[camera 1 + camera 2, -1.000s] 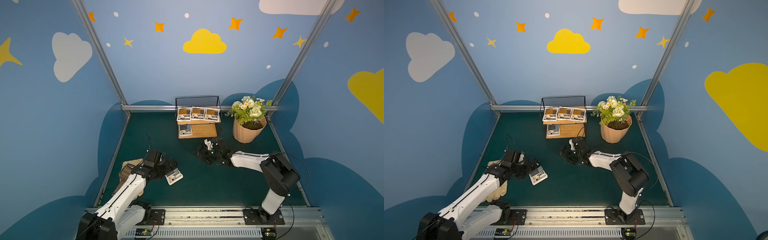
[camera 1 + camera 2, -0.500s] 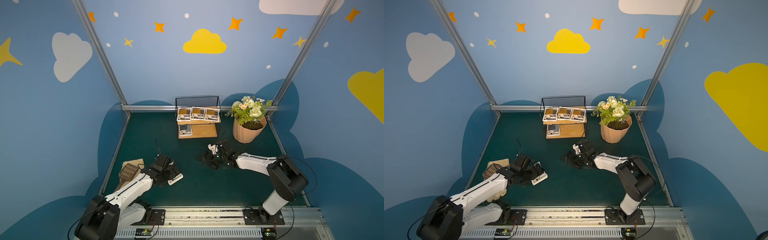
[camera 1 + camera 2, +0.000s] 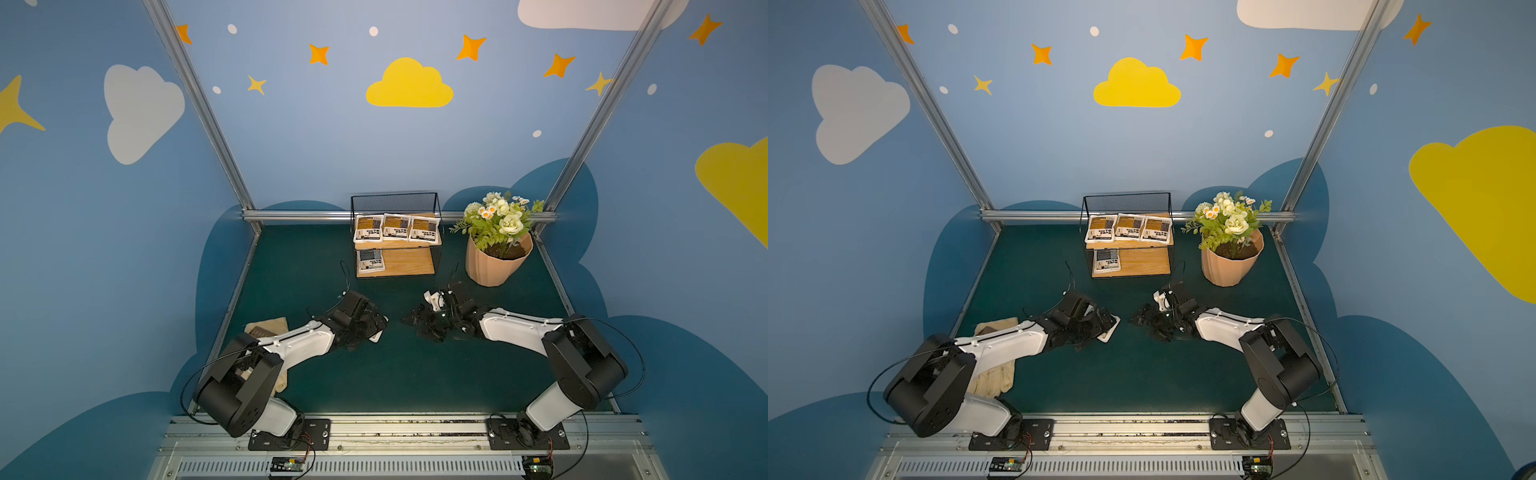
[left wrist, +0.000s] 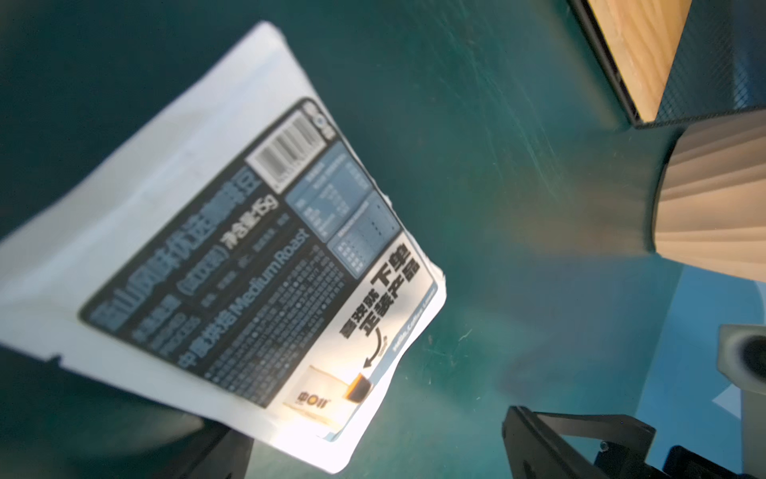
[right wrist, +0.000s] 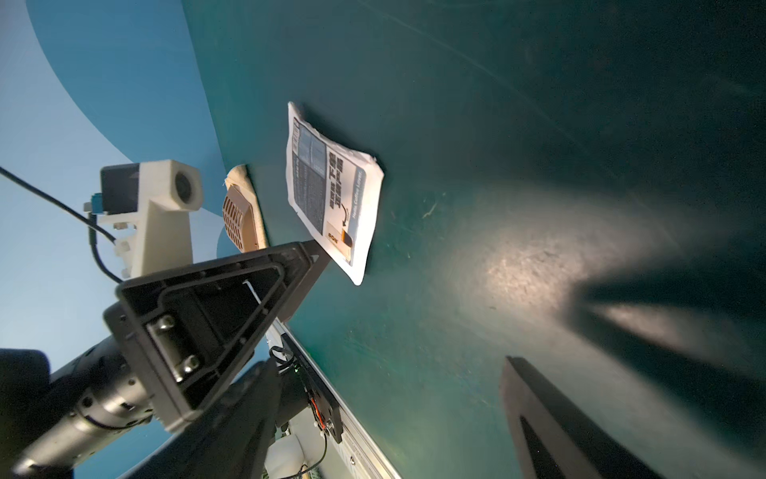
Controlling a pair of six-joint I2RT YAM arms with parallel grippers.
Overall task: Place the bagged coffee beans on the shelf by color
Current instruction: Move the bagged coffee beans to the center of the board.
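Item: last grey-blue pouch [image 4: 232, 257], over the green mat [image 3: 395, 374], well short of the shelf [image 3: 395, 201].
Change — my left gripper [image 3: 368, 329] has reached toward centre and the pouch shifted with it; I judge the final pickup under way.
Position: one fingertip [image 5: 304, 259] touches its printed end; clamped or not, I cannot tell.
Right gripper [image 3: 417, 329] — jaws wide apart, empty.
Destination: lower board [image 3: 409, 262], beside its grey-blue mate [image 3: 370, 260].

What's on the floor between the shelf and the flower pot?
Nothing: just bare green mat between the shelf and the flower pot, seen in both top views. A thin arm cable only crosses in front.
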